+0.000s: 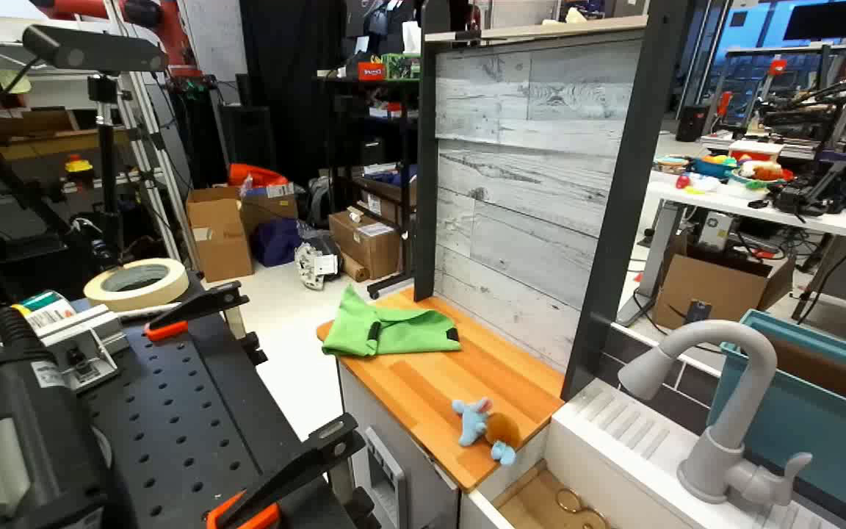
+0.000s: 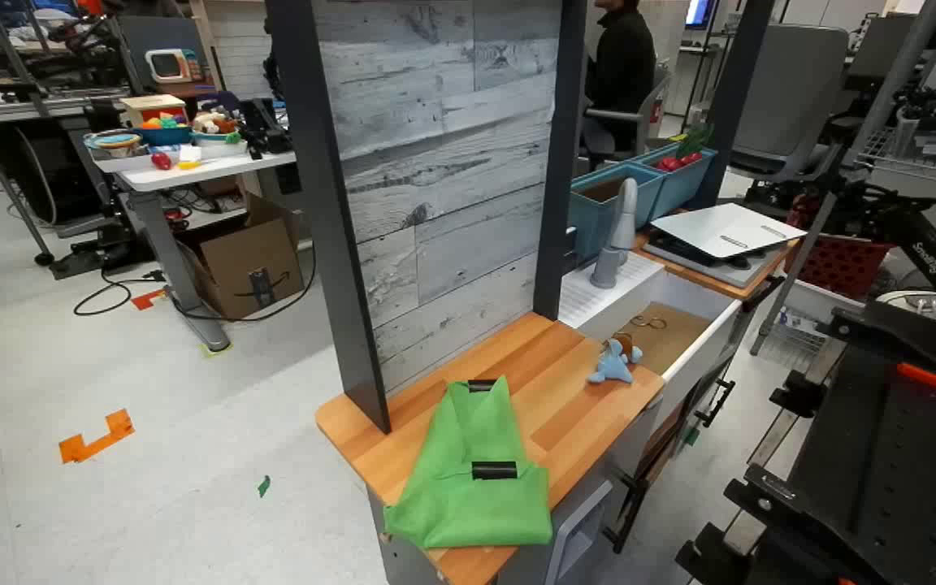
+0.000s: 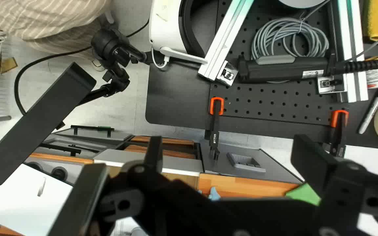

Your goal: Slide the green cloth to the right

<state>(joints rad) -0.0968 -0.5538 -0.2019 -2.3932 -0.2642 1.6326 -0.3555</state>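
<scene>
The green cloth [image 1: 412, 334] lies folded and rumpled on the end of the wooden counter [image 1: 423, 386], away from the sink. In an exterior view, the cloth [image 2: 468, 516] reaches the counter's edge and shows black bands. In the wrist view, only a corner of the cloth [image 3: 302, 194] shows; the rest is hidden behind the gripper. My gripper [image 3: 229, 144] is open, its two black fingers wide apart with nothing between them. It is above the scene, apart from the cloth. The gripper is out of view in both exterior views.
A blue and brown plush toy [image 1: 473, 422] sits on the counter near the sink [image 1: 518, 488]. A grey faucet [image 1: 724, 411] stands beyond it. An upright plank panel [image 2: 452, 187] backs the counter. A black perforated table [image 1: 188, 411] with clamps stands opposite.
</scene>
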